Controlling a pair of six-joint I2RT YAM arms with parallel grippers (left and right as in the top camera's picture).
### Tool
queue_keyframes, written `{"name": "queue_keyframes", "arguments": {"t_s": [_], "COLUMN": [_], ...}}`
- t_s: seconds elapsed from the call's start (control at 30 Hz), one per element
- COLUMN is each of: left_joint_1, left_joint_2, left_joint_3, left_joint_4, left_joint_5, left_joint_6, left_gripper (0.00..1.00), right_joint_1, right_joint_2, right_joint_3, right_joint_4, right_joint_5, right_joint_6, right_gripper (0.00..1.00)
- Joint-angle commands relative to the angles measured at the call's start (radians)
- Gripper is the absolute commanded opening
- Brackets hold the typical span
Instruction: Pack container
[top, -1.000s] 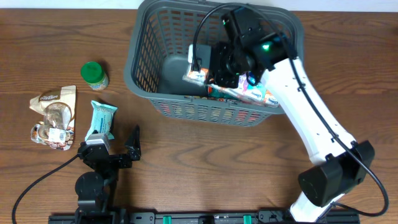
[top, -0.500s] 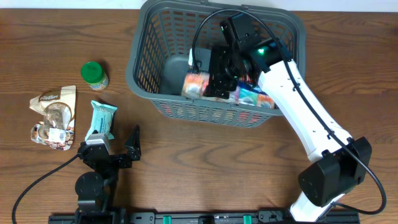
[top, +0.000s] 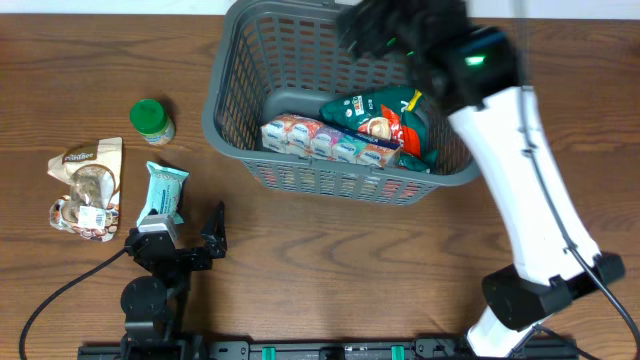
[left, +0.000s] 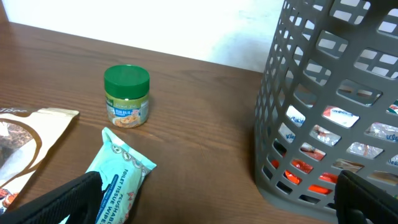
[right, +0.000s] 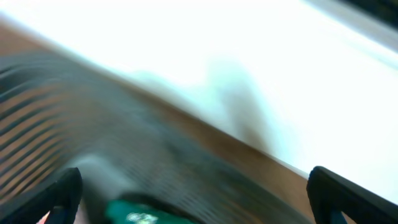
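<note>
The right gripper (top: 395, 25) stands fully open and empty, smeared in the overhead view, above the far rim of the basket (top: 235, 80). The basket sits at the far middle of the table. Inside it, a row of small packets (top: 325, 140) lies along the near wall and a green-and-red bag (top: 385, 118) leans beside them. The step in hand is judged to be clearing the basket. Raise the gripper above the rim before any sideways travel, so the fingers do not catch the lattice. The left gripper (top: 185, 238) rests open, holding nothing. The teal packet (top: 163, 192) lies just beside it, with the brown pouch (top: 88, 180) and green-lidded jar (top: 152, 120) nearby. These are probably the next picks.
</note>
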Motion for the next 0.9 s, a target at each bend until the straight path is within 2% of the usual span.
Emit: {"name": "queue_keyframes", "arguments": {"t_s": [0.0,0.1,0.17,0.27,0.53,0.67,0.87], "left_joint_1": [0.002,0.002,0.002,0.002,0.002,0.002,0.002], "left_joint_2": [-0.006,-0.006,-0.006,-0.006,-0.006,-0.006,-0.006], "left_joint_3": [-0.025,-0.025,-0.025,-0.025,-0.025,-0.025,-0.025], "left_joint_4": [-0.006,-0.006,-0.006,-0.006,-0.006,-0.006,-0.006], "left_joint_5": [0.000,0.000,0.000,0.000,0.000,0.000,0.000], "left_joint_6": [0.005,0.005,0.005,0.005,0.005,0.005,0.005], "left_gripper": [0.99,0.99,0.99,0.99,0.99,0.99,0.99], "right_joint_1": [-0.082,-0.171,-0.242,-0.360,-0.650,-0.715,-0.728], "right_joint_2": [-0.008,-0.008,-0.008,-0.008,-0.008,-0.008,-0.008], "right_joint_3": [0.113,0.167,0.179,0.178,0.177,0.177,0.177], "right_joint_4": [-0.114,-0.222,-0.276,-0.367,-0.418,-0.427,-0.443], "right_joint_5": [0.453,0.529,0.528,0.509,0.160,0.090,0.082], "right_joint_6": [0.373,0.428,0.436,0.527,0.568,0.566,0.566], "right_gripper": [0.99,0.99,0.99,0.99,0.99,0.99,0.99]}}
